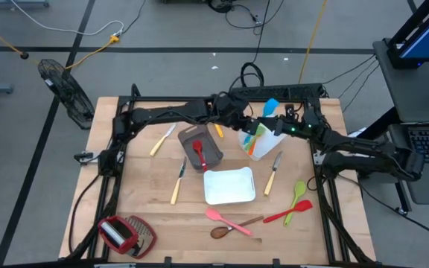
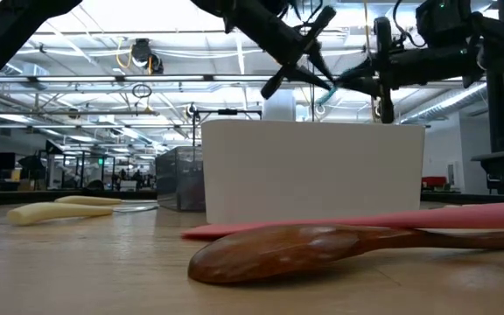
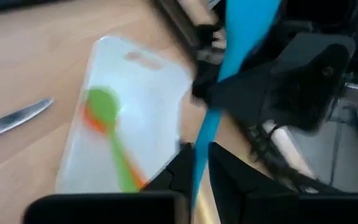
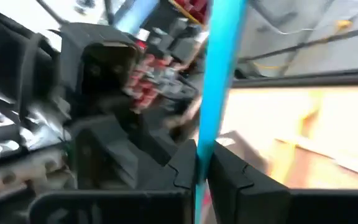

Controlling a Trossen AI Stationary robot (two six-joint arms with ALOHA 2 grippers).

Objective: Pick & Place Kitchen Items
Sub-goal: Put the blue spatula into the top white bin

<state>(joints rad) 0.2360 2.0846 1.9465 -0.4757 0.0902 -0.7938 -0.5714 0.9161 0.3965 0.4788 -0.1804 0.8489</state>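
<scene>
Kitchen items lie scattered over the wooden tabletop (image 1: 147,186), while both arms meet above its far side over a white tray (image 1: 263,145) that already holds a green utensil (image 3: 107,124) and an orange one. A second white tray (image 1: 229,186) sits near the middle, with a grey bin (image 1: 199,147) just beside it holding a red utensil (image 1: 198,152). Pale-handled knives (image 1: 273,173) lie apart on the wood, and the green spoon (image 1: 299,192), red spatula (image 1: 289,214), pink spatula (image 1: 226,219) and brown wooden spoon (image 1: 233,227) wait at the near edge.

A blue utensil (image 1: 271,109) stands between the two arms. The left end effector (image 3: 201,168) pinches its handle, and the right end effector (image 4: 202,167) is pressed together on the same handle, so both appear to grip it at once.

This looks like a handover, and the risk lies in its timing. If the two arms pull apart while both clamp, the thin plastic could bend or twist out of line. If both let go, it would probably drop into the tray below.
</scene>
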